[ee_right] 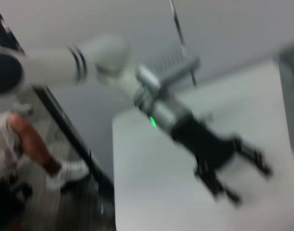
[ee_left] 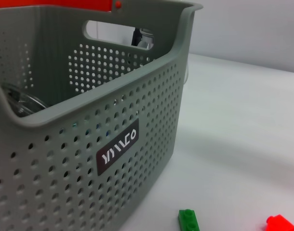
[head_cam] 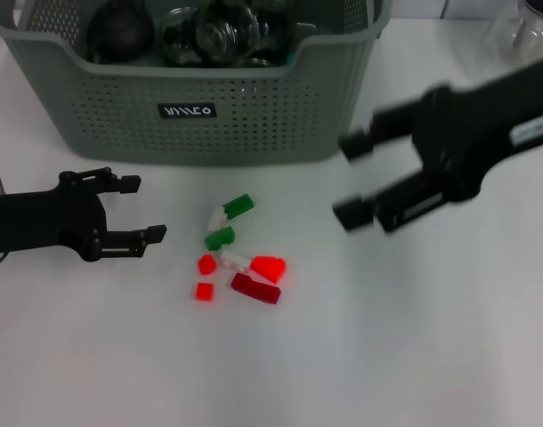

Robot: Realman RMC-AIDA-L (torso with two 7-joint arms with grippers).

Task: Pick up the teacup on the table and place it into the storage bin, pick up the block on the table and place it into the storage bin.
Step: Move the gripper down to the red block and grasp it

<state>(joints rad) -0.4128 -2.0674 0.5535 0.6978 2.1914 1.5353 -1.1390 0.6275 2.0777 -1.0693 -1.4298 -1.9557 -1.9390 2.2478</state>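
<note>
My right pincer [head_cam: 353,178] hangs open and empty, right of eight small blocks [head_cam: 239,252]: two green, two white, four red. The storage bin [head_cam: 254,116] sits beyond them. My left pincer [head_cam: 144,209], open, hovers left of them above the surface [head_cam: 387,338].

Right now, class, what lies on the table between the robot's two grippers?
In the head view, a cluster of small green, white and red blocks lies between the open left gripper and the open right gripper, before the storage bin.
</note>
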